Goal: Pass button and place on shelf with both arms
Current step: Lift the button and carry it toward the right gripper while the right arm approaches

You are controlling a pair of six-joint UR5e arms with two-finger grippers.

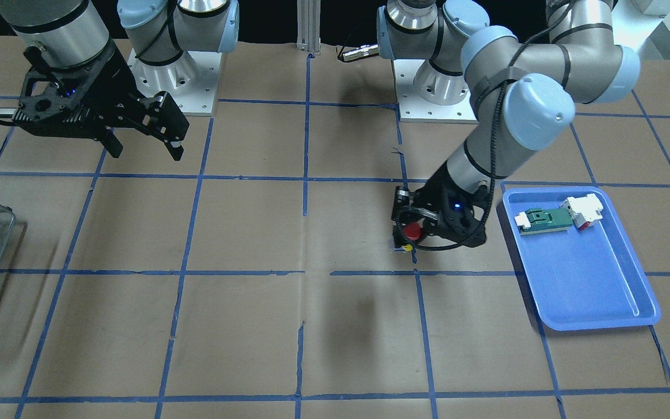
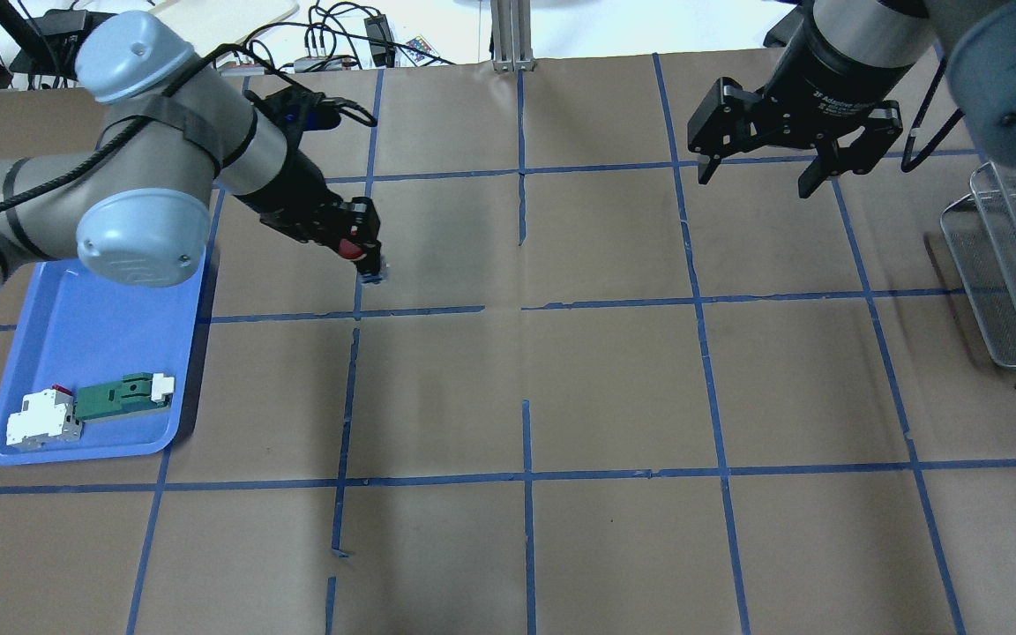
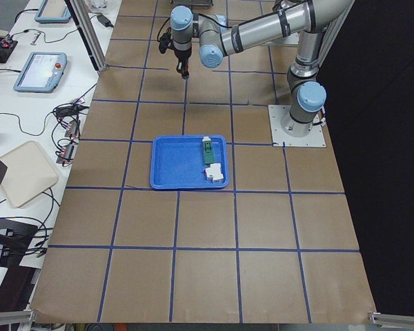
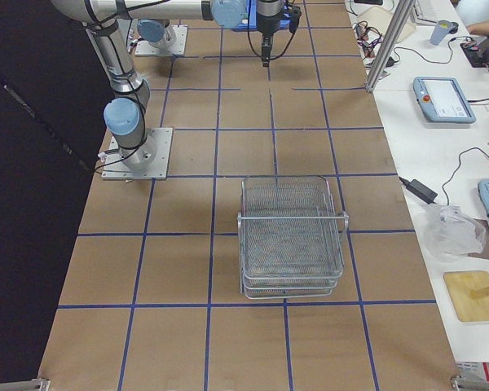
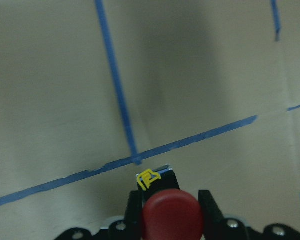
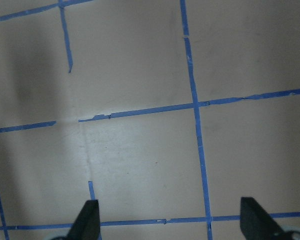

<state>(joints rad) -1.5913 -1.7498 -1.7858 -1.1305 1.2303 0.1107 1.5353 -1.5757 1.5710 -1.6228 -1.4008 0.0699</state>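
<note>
Across the paper-covered table [image 2: 614,388], marked off in blue tape squares, the left arm [image 2: 164,168] reached toward the middle, while the right arm [image 2: 861,35] hung higher on the far side. At the table's end on the robot's right stood the shelf [image 4: 292,236], well apart from both grippers. The blue tray [image 2: 58,353] lay beside the left arm.

The left gripper [image 2: 369,263] was clamped on the button [image 1: 410,231]. The red cap sat between the two fingers [image 5: 207,207], and the small base, marked in yellow, poked out past the fingertips. It was well above the paper near a tape crossing, not touching it.

The right gripper [image 2: 757,179] was spread wide with nothing between its fingers, well apart from the button.

In the tray, a green-and-white part [image 2: 120,394] lay against a white block [image 2: 42,419].
</note>
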